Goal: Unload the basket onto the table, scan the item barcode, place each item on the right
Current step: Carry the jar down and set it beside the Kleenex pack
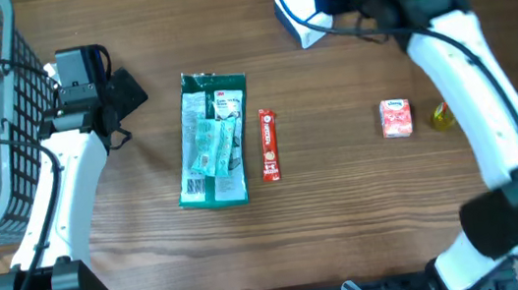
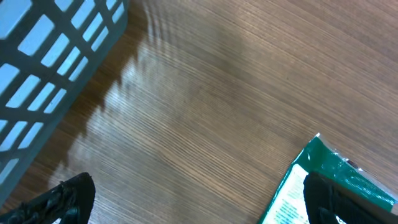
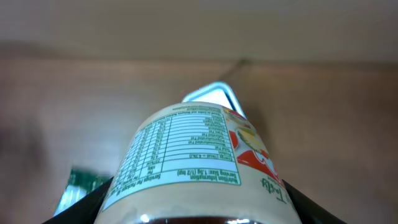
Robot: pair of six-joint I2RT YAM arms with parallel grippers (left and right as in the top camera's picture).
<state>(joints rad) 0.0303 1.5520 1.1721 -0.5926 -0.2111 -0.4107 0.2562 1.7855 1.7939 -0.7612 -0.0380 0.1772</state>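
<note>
The right fingers (image 3: 87,208) pinched a bottle (image 3: 193,162) from both sides, its white nutrition label turned up, with red and yellow print alongside. Just beyond its top stood the scanner (image 3: 211,96). The left fingers (image 2: 65,199) hung spread over the bench (image 2: 205,93), near a mesh basket (image 2: 37,56).

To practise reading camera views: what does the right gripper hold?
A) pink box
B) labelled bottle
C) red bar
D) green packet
B: the right wrist view shows a labelled bottle clamped between the fingers, while the packet, bar and box lie on the table.
</note>
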